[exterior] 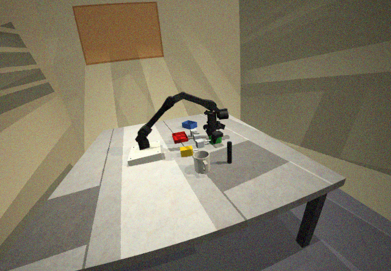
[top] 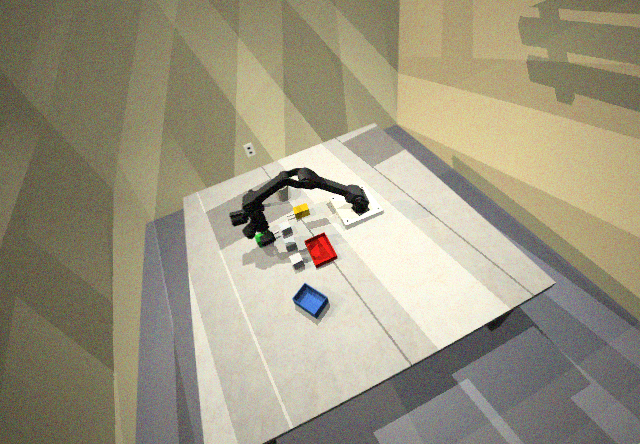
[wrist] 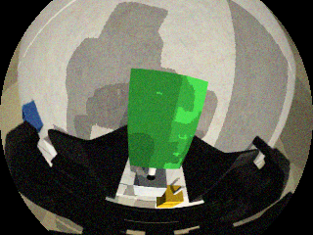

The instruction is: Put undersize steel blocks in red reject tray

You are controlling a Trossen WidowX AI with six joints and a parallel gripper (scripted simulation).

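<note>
My gripper [top: 265, 239] [exterior: 216, 137] [wrist: 156, 128] is shut on the green GO gauge [top: 258, 238] [exterior: 217, 140] [wrist: 154, 108], low over the table. Its pin points at the nearest steel block [top: 286, 231] [exterior: 199, 143] [wrist: 151, 188]. The dark hole shows just beyond the pin tip in the wrist view; I cannot tell whether the tip has entered. A middle block [top: 291, 244] and a far block [top: 297, 261] stand in a row with it. The red reject tray [top: 320, 249] [exterior: 179, 137] lies beside the row and looks empty.
A yellow block with a thin pin [top: 301, 210] [exterior: 186, 151] [wrist: 171, 197] lies near the row. A blue tray [top: 310, 300] [exterior: 189, 124] [wrist: 32, 117] lies past its far end. A grey mug [exterior: 201, 163] and an upright black cylinder [exterior: 229, 152] stand on the other side.
</note>
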